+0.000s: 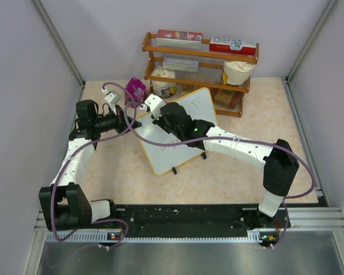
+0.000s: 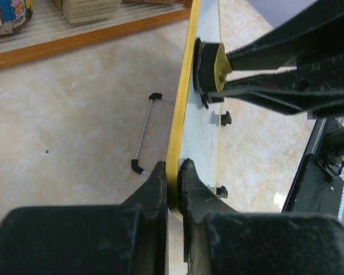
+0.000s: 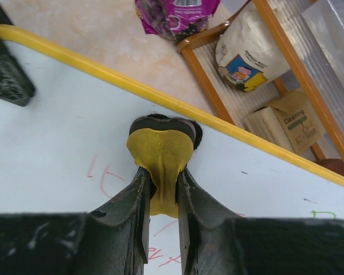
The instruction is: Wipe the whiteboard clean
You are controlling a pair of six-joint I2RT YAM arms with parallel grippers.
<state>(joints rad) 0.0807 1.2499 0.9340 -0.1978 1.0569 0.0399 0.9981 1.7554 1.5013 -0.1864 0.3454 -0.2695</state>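
1. Board (image 1: 160, 154) lay mid-table (image 1: 246, 166), turned at an angle to the table edges, in front of the shelf (image 1: 200, 57). Its two black feet were on its near edge. A purple pouch (image 1: 136, 87) sat just past its far left corner.
2. Left arm ran up the left side from its base, bent at the elbow, with the wrist pointing right at the board's left edge.
3. Left gripper (image 2: 173, 172) was nearly closed. Both fingers pinched the yellow frame (image 2: 180, 109), one on each face of the board.
4. Right arm stretched from its base at the near right, up and leftward over the board. The forearm crossed the white face and the wrist sat low over the far left part.
5. Right gripper (image 3: 160, 189) was narrow and clamped on the yellow handle of an eraser (image 3: 160, 154).
6. The eraser's dark pad was pressed on the white surface just inside the far frame edge, near the left fingers (image 3: 6, 80).
7. Red scribbles (image 3: 103, 177) showed on the board beside and below the eraser, and a small green mark (image 3: 324, 213) farther right.
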